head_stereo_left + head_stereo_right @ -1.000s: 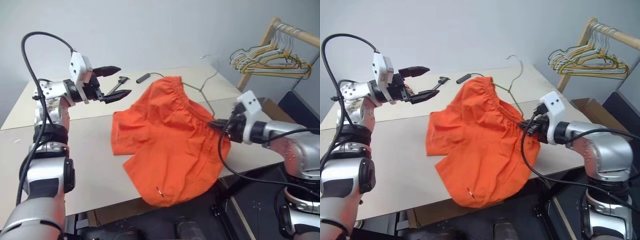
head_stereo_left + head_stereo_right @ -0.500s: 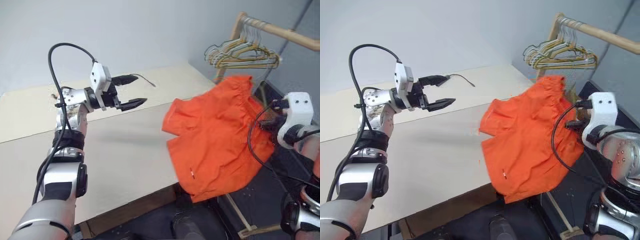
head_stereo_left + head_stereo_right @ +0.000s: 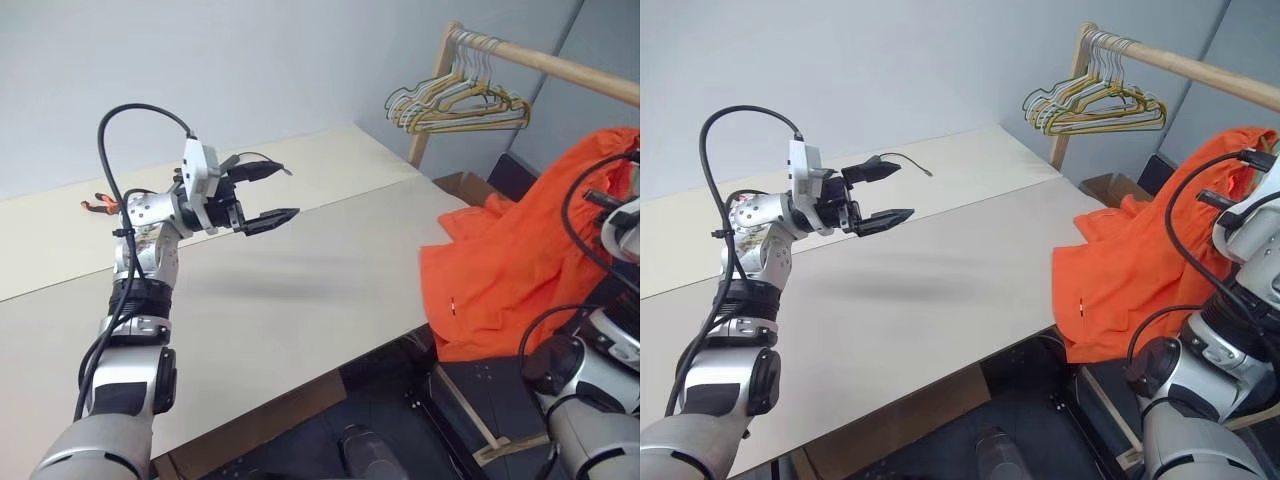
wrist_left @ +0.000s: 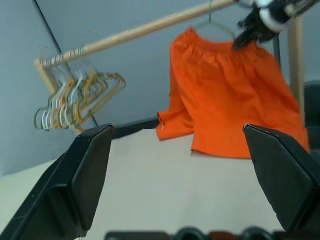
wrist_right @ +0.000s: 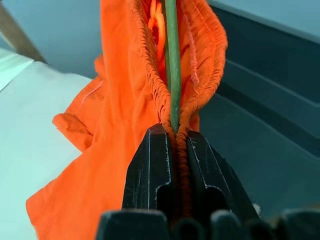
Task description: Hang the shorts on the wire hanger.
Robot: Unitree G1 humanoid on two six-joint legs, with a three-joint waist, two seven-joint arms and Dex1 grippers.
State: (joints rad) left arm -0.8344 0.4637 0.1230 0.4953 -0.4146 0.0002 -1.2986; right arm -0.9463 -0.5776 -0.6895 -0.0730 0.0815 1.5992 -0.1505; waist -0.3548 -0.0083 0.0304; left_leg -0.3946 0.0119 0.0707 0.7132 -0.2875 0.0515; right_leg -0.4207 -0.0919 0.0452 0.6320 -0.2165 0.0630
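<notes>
R pincer (image 5: pixel 172 145): I clench shorts (image 3: pixel 505 265) waistband + wire hanger (image 5: pixel 172 60)
L pincer (image 3: pixel 262 192): mine, released; empty
Progress: shorts on hanger; rail (image 3: pixel 560 65) hookup maybe left

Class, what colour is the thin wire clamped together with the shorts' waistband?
Dull olive-green wire hanger; right wrist view shows it best.

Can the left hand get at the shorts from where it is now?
Probably not without moving. The left hand hangs open over the table, while the shorts dangle past the table's far right edge, pinched with the wire hanger in the right hand. Nothing blocks the way.
</notes>
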